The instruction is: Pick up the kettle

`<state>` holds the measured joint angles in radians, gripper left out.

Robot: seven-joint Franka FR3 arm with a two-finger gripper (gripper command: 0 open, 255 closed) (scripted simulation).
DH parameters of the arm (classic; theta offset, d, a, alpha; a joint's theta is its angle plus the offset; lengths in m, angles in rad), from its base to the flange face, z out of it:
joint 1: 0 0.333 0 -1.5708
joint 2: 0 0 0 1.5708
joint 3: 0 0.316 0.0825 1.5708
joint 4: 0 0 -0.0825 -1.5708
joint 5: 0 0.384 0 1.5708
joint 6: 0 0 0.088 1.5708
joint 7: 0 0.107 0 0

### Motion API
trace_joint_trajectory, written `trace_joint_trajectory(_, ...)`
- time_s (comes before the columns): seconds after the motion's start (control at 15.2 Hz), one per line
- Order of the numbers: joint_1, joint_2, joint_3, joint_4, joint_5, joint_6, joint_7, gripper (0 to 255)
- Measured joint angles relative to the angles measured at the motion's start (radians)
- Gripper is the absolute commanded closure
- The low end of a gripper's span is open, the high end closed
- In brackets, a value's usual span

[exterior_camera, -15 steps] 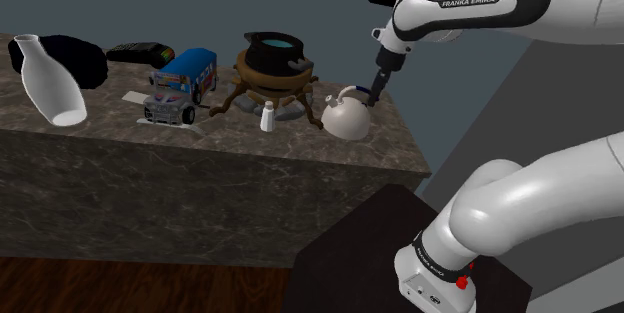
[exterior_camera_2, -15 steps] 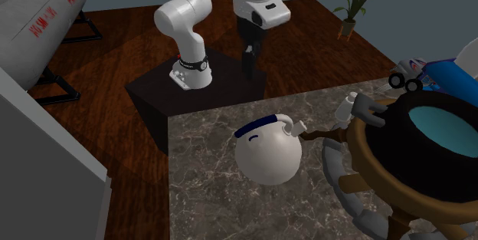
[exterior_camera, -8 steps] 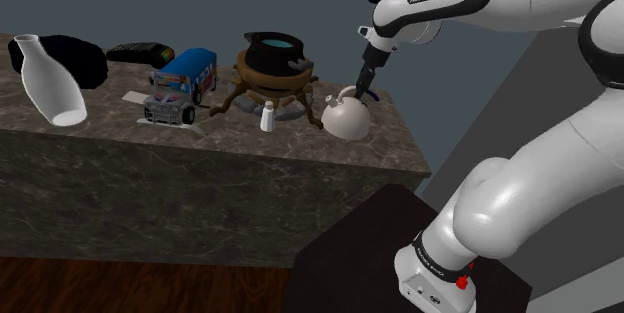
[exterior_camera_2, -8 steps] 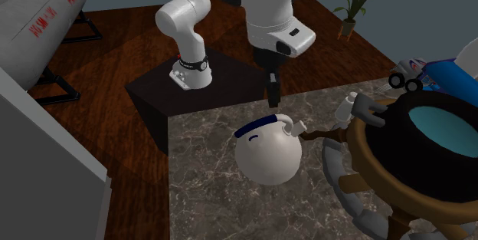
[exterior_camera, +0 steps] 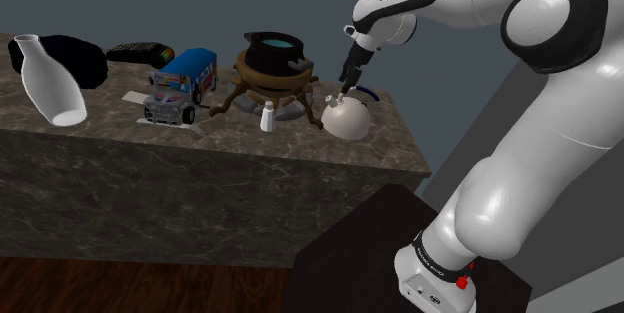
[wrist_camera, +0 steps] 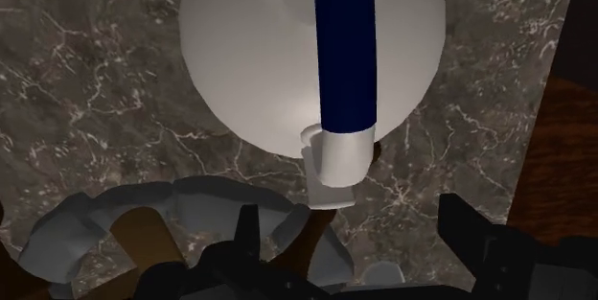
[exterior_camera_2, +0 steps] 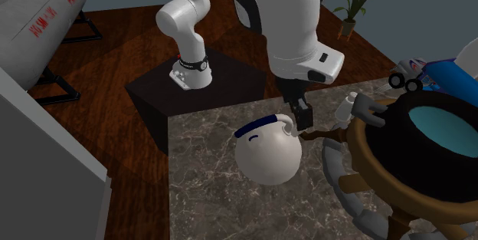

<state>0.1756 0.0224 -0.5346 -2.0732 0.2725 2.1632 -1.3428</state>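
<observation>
1. White and round, the kettle [exterior_camera: 345, 121] sits on the dark marble counter [exterior_camera: 200, 151], close to the end nearest the arm. Its navy handle [wrist_camera: 343, 39] arches over the top.
2. The black jaws hang low over the kettle and stand apart. In the wrist view the handle's pale end lies between them, touching neither.
3. Just beside the kettle, a dark pot [exterior_camera_2: 437, 143] with a teal inside rests on a wooden frame [exterior_camera: 235, 96] with grey feet. One brown leg of the frame reaches right up to the kettle, under the jaws.
4. A small white shaker [exterior_camera: 267, 117] stands near the frame, apart from the kettle.
5. Farther along the counter are a blue toy bus [exterior_camera: 183, 85], a white vase [exterior_camera: 50, 81] and two black objects I cannot make out.
6. The arm's dark box [exterior_camera_2: 153, 93] stands on a wooden floor beside the counter's end.
</observation>
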Motion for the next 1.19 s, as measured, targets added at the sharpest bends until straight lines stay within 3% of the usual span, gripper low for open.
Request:
trace_joint_trajectory(0.4, -0.002, 0.043, 0.003, -0.035, 0.045, 0.067, -0.046, 0)
trace_joint_trajectory(0.46, -0.003, 0.047, 0.003, -0.036, 0.048, 0.070, -0.049, 255)
trace_joint_trajectory(1.19, -0.003, 0.047, 0.002, -0.034, 0.047, 0.068, -0.049, 255)
